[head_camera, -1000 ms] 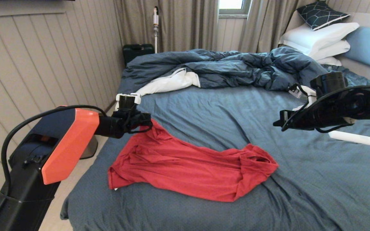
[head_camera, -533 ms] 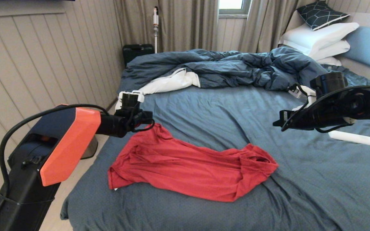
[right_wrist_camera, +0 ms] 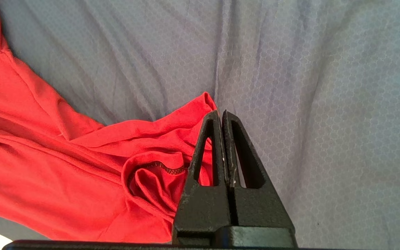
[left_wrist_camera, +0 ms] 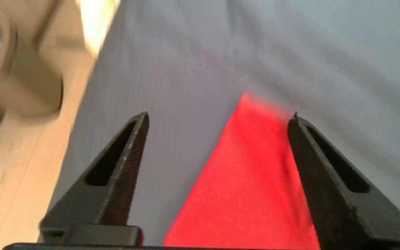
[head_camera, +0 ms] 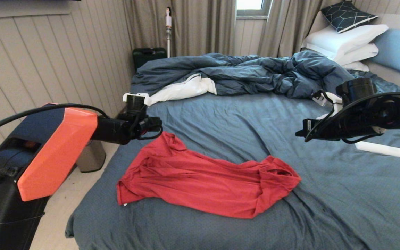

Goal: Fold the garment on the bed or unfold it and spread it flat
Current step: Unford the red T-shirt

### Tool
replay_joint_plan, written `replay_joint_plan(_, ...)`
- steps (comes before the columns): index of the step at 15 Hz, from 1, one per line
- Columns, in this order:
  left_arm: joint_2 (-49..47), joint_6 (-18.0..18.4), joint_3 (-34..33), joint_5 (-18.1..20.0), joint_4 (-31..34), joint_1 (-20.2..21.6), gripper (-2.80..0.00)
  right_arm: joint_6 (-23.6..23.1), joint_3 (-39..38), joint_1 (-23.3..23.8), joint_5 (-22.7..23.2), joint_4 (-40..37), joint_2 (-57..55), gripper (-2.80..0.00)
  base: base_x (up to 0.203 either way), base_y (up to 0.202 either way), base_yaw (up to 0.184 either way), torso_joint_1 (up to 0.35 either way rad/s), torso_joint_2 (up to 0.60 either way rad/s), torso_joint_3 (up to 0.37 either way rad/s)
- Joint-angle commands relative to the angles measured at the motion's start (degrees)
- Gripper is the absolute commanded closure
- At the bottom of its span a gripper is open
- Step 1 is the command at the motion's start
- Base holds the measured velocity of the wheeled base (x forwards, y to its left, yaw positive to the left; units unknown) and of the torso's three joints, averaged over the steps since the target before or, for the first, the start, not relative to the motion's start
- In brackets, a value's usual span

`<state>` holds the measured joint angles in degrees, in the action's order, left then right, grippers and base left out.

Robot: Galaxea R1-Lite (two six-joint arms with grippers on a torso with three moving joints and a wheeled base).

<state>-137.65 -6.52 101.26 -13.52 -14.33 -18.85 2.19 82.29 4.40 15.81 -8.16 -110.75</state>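
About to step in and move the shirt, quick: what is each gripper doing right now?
Left gripper: open, holding nothing, above a corner of the red T-shirt.
Right gripper: shut, empty, hovering over the bed.

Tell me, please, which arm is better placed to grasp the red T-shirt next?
Left, probably: the left gripper hangs open just above the red T-shirt's far corner. The right gripper is shut, hovering over its other end.

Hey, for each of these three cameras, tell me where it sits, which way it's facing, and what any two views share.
Head: atop the robot, looking down over the bed; both arms show.
Left wrist: behind the open left gripper, facing the sheet and floor.
Right wrist: behind the shut right gripper, facing the sheet.
Shared: the garment appears in all three.
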Motion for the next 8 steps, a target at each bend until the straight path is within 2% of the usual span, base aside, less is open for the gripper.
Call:
replay_joint_plan(1,6.18,-0.33,-7.98,0.43,0.74,-0.50,-2.80,0.00,0.15,0.08,0.18,-0.11,0.27,0.00,0.000,0.000,0.000,0.000,0.00,0.000)
replay_joint_plan(4,15.41,-0.65,-17.70,1.96,2.83,-1.93,-2.80,0.00,0.24,0.26,0.18,-0.11,0.45,0.00,0.000,0.000,0.000,0.000,0.00,0.000)
replay_joint_plan(5,18.21,-0.75,-20.16,2.58,4.42,-2.37,0.00,0.00,0.15,0.26,0.18,-0.11,0.63,0.00,0.000,0.000,0.000,0.000,0.00,0.000)
replay_joint_plan(7,23.34,-1.74,-22.83,4.09,9.59,-3.20,0.00,0.00,-0.06,0.26,0.18,-0.11,1.52,0.00,0.000,0.000,0.000,0.000,0.00,0.000)
replay_joint_plan(8,25.51,-2.34,-23.97,6.16,12.20,-3.73,0.00,0.00,-0.14,0.26,0.18,-0.11,1.88,0.00,0.000,0.000,0.000,0.000,0.00,0.000)
